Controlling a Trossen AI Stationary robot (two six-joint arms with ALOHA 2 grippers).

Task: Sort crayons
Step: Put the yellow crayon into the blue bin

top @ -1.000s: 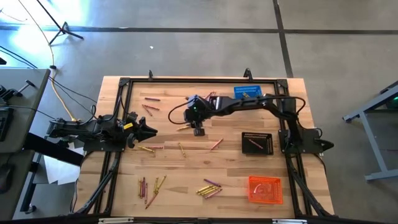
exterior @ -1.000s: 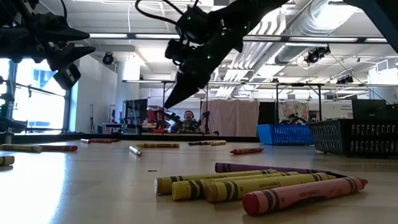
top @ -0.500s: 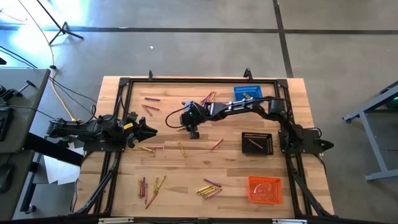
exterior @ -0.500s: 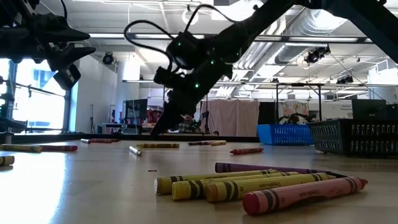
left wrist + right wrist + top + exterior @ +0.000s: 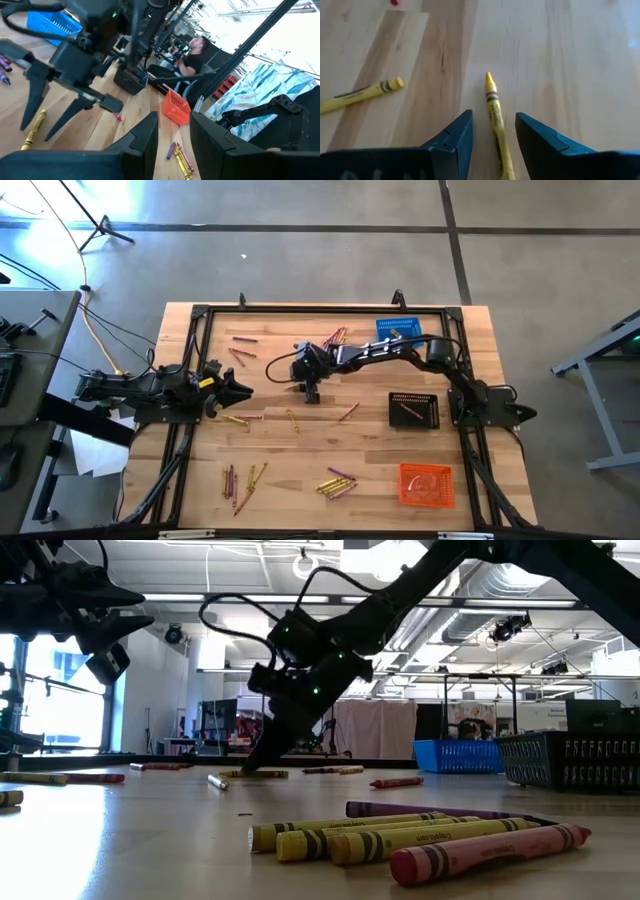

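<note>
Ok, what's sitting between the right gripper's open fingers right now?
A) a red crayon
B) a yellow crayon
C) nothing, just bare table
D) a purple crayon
B: in the right wrist view, a yellow crayon lies on the wood straight between the open fingers of the right gripper, not yet gripped; a second yellow crayon lies off to the side.

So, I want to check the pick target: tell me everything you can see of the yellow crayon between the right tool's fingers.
The thin yellow paper-wrapped crayon lies flat on the pale wooden table, its pointed tip facing away from the wrist camera. Dark print runs along its wrapper, with a dark band near the tip. It sits in the gap between the open right tool fingers, apparently not yet gripped. A second yellow crayon lies apart from it.
</note>
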